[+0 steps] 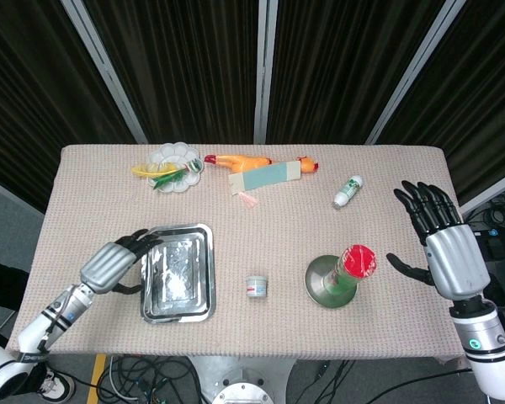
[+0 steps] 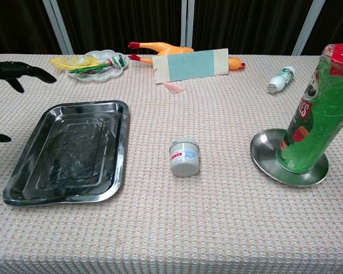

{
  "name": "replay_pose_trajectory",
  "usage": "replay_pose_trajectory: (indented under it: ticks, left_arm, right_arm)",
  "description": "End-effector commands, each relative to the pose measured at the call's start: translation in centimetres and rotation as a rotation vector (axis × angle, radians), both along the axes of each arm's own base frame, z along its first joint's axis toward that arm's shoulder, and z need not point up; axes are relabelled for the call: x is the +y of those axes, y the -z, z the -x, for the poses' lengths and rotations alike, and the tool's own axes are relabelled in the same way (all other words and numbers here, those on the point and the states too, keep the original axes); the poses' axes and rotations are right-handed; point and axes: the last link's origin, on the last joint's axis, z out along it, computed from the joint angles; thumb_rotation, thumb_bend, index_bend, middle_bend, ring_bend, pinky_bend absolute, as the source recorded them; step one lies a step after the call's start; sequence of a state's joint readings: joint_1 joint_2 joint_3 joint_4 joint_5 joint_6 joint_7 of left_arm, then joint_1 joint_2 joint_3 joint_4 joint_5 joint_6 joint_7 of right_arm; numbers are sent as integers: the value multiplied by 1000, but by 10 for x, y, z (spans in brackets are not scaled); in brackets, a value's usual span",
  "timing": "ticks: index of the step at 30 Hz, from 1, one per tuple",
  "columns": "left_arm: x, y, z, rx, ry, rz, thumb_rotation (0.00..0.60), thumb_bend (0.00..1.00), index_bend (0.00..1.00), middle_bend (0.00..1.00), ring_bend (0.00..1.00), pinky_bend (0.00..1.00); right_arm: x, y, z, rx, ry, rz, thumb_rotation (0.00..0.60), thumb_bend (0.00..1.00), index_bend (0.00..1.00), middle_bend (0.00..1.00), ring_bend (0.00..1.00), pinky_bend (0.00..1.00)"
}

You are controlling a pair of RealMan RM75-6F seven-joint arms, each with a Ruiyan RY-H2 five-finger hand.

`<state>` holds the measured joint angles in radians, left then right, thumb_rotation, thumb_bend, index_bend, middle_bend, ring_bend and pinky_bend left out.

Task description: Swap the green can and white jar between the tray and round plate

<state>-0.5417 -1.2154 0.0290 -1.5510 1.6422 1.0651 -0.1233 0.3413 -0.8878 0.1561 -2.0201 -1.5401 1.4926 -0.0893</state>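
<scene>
The green can (image 1: 351, 272) (image 2: 315, 114) with a red lid stands upright on the round steel plate (image 1: 321, 289) (image 2: 265, 154) at the right. A small white jar (image 1: 256, 286) (image 2: 184, 158) sits on the cloth between the plate and the rectangular steel tray (image 1: 178, 272) (image 2: 74, 151), which holds nothing. My right hand (image 1: 444, 247) is open, fingers spread, well right of the can and clear of it. My left hand (image 1: 115, 264) (image 2: 17, 71) is open at the tray's left edge, fingers reaching over its rim.
At the back lie a white palette dish (image 1: 175, 157) with yellow and green items, a rubber chicken (image 1: 252, 161), a teal card (image 1: 265, 176) and a small white-green bottle (image 1: 348, 192). The table's edge runs close under my right hand.
</scene>
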Motion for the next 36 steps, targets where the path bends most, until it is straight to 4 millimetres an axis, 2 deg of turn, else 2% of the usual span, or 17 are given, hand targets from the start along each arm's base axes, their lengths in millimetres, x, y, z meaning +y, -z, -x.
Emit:
replay_pose_trajectory:
  ticks: [1, 9, 18, 26, 31, 36]
  left_arm:
    - [-1, 18, -22, -22, 55, 50, 600, 115, 88, 68, 0, 228]
    - [1, 72, -85, -80, 211, 149, 600, 99, 88, 67, 0, 228]
    - [12, 112, -133, -108, 290, 217, 600, 99, 88, 77, 0, 231]
    - [14, 135, -148, -88, 302, 243, 600, 92, 89, 81, 6, 242]
    - [18, 146, -152, -83, 302, 208, 600, 91, 118, 128, 73, 338]
    - [19, 156, -154, -83, 298, 210, 600, 91, 138, 149, 99, 383]
  right_arm:
    - [-7, -4, 5, -11, 22, -1, 600, 72, 0, 22, 0, 63]
    - [-14, -20, 10, -38, 50, 32, 600, 71, 0, 20, 0, 62]
    - [-13, -31, 25, -54, 91, 38, 600, 71, 0, 20, 0, 62]
    - [-12, -36, 31, -64, 97, 46, 600, 71, 0, 20, 0, 62]
    - [-10, -36, 35, -66, 105, 45, 600, 71, 0, 20, 0, 62]
    - [-6, -35, 40, -86, 98, 32, 600, 73, 0, 18, 0, 62]
